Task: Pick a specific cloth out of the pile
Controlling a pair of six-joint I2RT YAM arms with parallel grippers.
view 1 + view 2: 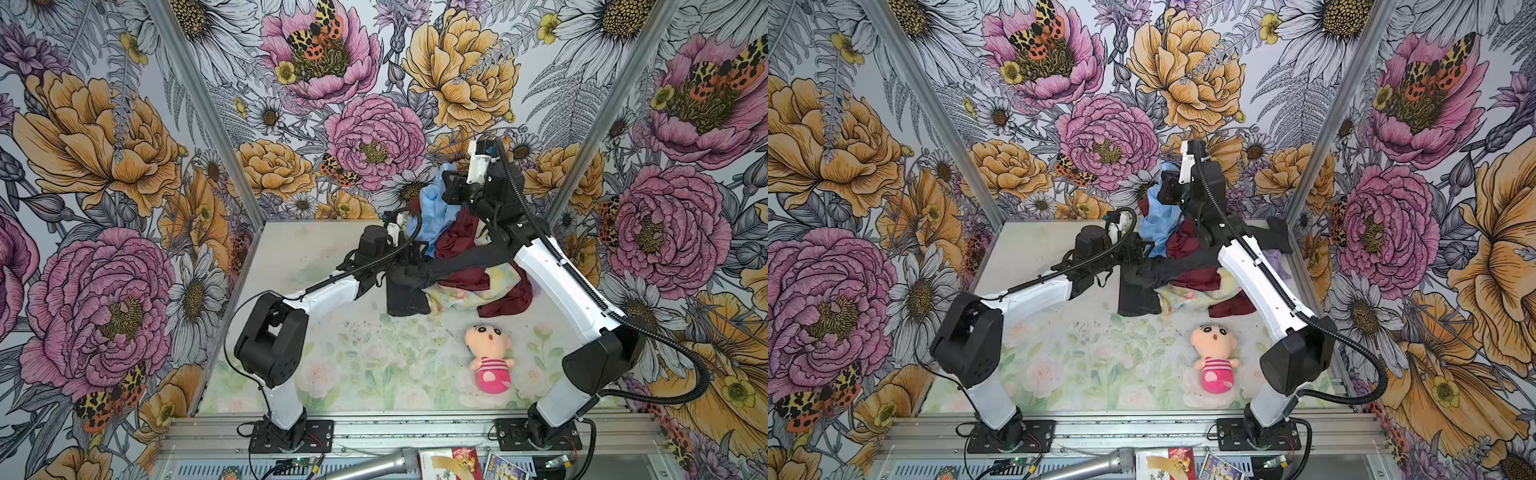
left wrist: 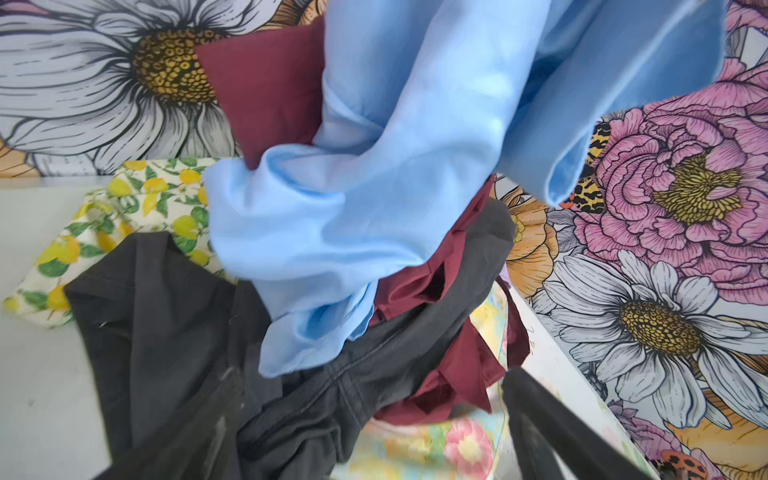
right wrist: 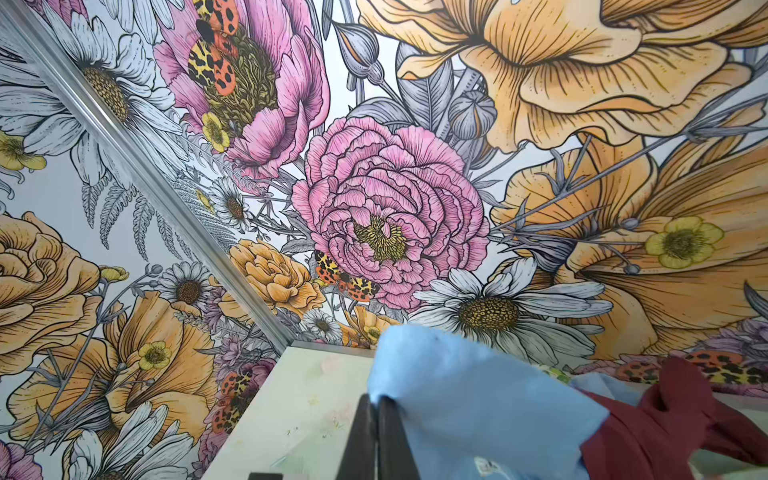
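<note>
right gripper (image 3: 376, 409): closed tight on the sky-blue cloth (image 1: 434, 208), held up above the pile (image 1: 457, 274) | left gripper (image 2: 374, 424): wide open, holding nothing, low by the pile

The near-left part of the table (image 1: 332, 374) is bare, giving open passage in front of the pile (image 1: 457, 282). A plush doll (image 1: 490, 357) lies near the front right, apart from the pile. Behind the pile the flowered back wall (image 1: 374, 137) closes the way, and the blue cloth (image 1: 436, 208) hangs above the far side of the heap.
</note>
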